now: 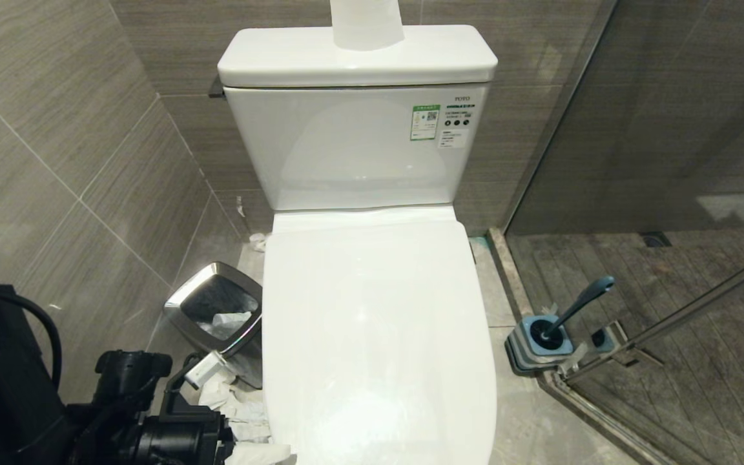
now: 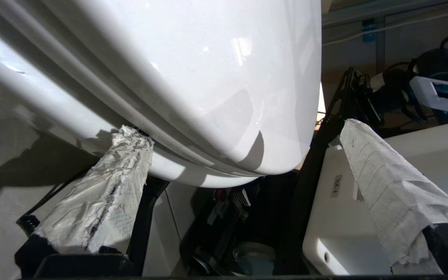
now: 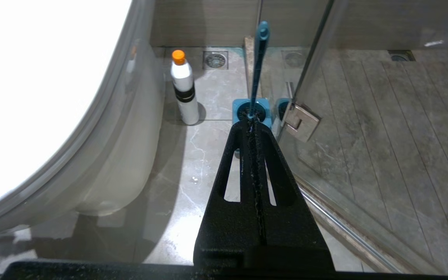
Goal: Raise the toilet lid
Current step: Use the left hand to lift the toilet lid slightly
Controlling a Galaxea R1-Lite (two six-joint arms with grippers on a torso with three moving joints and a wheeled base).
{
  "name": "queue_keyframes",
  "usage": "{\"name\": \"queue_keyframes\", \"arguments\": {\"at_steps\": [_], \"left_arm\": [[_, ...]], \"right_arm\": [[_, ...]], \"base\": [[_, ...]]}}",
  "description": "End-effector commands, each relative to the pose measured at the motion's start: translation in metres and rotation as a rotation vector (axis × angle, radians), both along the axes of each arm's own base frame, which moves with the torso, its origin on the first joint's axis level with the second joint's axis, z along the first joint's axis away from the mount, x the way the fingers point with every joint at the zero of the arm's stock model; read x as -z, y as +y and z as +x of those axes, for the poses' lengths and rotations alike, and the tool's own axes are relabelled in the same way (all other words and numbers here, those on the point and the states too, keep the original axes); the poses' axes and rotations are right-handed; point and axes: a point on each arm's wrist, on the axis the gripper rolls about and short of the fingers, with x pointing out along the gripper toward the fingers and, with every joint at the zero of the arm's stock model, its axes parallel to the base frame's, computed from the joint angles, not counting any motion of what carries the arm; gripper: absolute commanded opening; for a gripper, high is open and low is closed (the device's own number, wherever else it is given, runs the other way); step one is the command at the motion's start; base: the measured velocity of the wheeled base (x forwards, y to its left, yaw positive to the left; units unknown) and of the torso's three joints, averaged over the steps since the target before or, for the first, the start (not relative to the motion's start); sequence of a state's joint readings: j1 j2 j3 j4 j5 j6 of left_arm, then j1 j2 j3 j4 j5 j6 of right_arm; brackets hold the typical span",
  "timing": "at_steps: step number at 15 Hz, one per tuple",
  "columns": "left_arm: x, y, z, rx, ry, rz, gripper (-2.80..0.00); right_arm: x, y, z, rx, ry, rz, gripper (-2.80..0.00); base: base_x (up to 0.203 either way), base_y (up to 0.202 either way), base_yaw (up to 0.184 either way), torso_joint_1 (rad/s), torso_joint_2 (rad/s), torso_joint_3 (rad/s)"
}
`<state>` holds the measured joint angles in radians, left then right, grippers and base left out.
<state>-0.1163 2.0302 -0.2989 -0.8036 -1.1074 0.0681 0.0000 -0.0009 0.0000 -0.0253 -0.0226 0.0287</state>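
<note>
The toilet lid [image 1: 378, 336] is glossy white and lies flat and closed on the bowl. My left gripper [image 1: 252, 434] is low at the lid's front left corner, open, with both fingers wrapped in white paper. In the left wrist view the lid's [image 2: 208, 77] front rim sits between the spread fingers of that gripper [image 2: 239, 128]. One wrapped finger [image 2: 103, 194] has its tip against the rim's underside, and the other [image 2: 383, 182] stands apart from it. My right gripper [image 3: 252, 123] is shut and empty, held back in front of the bowl's right side.
The tank cover [image 1: 359, 61] carries a paper roll [image 1: 367, 22]. A steel bin [image 1: 217, 310] and crumpled tissue [image 1: 236, 400] lie left of the bowl. A blue toilet brush [image 1: 559, 323] and the glass shower door [image 1: 669, 161] are on the right. A bottle [image 3: 183, 87] stands on the floor.
</note>
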Motion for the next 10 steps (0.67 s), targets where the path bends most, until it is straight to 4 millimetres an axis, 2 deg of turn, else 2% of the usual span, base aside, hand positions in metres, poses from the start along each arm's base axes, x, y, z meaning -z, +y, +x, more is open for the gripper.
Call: {"name": "queue_keyframes", "arguments": {"at_steps": [1,10], "left_arm": [[-0.001,-0.006,-0.004,0.029,0.007,-0.006,0.00],[-0.018,-0.003,-0.006,0.040,0.079,-0.115,0.00]], "right_arm": [[0.003,0.000,0.001,0.000,0.011,-0.001,-2.80],[0.003,0.000,0.001,0.000,0.011,0.000,-2.80]], "base": [[0.000,0.000,0.000,0.000,0.00,0.000],[0.000,0.000,0.000,0.000,0.00,0.000]]}}
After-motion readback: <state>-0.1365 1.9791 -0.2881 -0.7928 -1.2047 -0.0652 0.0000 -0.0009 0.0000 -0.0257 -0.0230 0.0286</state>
